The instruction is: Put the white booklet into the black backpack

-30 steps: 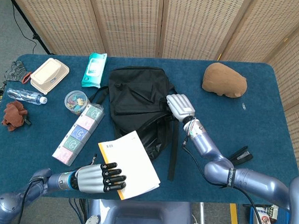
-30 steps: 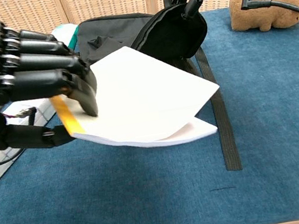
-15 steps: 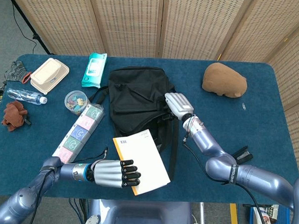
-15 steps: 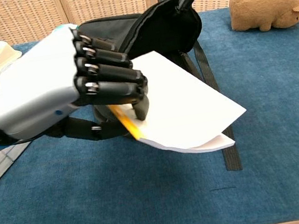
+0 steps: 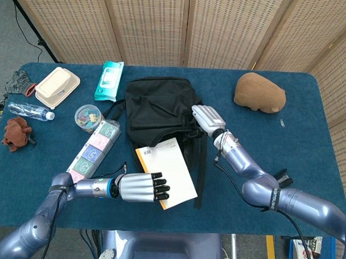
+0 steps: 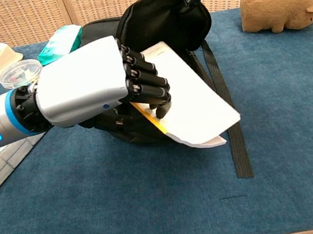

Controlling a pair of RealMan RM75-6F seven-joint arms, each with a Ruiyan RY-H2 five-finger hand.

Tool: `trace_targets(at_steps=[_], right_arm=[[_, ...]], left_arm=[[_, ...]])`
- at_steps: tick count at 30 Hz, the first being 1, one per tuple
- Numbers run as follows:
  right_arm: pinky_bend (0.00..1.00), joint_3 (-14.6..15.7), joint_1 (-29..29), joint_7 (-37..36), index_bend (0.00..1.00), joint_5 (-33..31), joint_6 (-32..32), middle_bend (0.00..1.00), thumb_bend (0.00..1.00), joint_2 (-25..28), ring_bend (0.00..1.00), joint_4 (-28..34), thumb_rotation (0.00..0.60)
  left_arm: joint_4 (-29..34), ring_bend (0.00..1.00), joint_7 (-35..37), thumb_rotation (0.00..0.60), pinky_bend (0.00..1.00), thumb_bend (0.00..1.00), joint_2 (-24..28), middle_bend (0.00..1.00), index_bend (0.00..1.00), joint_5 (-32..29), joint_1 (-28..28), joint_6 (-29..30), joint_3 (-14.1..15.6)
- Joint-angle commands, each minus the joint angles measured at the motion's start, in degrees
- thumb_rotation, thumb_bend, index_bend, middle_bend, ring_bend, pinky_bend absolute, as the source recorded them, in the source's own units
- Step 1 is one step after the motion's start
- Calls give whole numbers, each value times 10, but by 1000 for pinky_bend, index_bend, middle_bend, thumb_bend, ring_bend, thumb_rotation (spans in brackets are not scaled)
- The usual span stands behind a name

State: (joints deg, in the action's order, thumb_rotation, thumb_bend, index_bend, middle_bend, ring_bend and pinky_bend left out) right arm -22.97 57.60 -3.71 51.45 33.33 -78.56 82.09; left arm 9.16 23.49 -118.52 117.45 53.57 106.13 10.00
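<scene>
We note left hand [image 6: 95, 82] fingers clamped on the white booklet [image 5: 169, 170], its far edge at the black backpack [image 5: 159, 115] mouth, whose flap the right hand [image 5: 207, 120] grips and lifts.

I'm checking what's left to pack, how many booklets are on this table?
1. The white booklet is gripped by the left hand at the open mouth of the black backpack, which the right hand holds open. Others could be hidden inside.
</scene>
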Motion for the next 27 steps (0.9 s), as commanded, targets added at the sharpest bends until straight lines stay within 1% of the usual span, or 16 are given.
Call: trace_targets(at_steps=[1,6,12,16,18,22,27], right_arm=[[513,2,-2,-13,640,6,-10,599,571,7,438,8,600],[513,2,-5,-39,641,28,-21,600,572,18,439,25,600],[513,3,-8,-60,640,51,-23,600,572,18,439,25,600],[513,2,-11,-77,640,70,-18,600,572,11,439,23,600],[513,-4,-10,-87,640,79,-6,600,572,3,439,14,600],[513,-16,-3,-95,641,71,14,604,571,-10,442,-2,600],[513,-21,-1,-104,641,55,11,604,572,-1,442,11,600]], left_arm=[[-12,606,5,600,723,603,-1,652,806,-7,16,-23,8],[-21,605,17,600,723,602,-7,652,806,-19,30,-70,17],[-29,601,25,600,723,602,-11,652,806,-32,36,-103,20],[-33,600,34,600,723,602,-14,652,806,-41,46,-139,23],[-30,600,43,600,723,601,-19,652,806,-42,48,-144,28],[-36,600,34,600,723,601,-26,652,806,-34,51,-141,45],[-38,600,32,600,723,601,-30,652,806,-43,60,-154,46]])
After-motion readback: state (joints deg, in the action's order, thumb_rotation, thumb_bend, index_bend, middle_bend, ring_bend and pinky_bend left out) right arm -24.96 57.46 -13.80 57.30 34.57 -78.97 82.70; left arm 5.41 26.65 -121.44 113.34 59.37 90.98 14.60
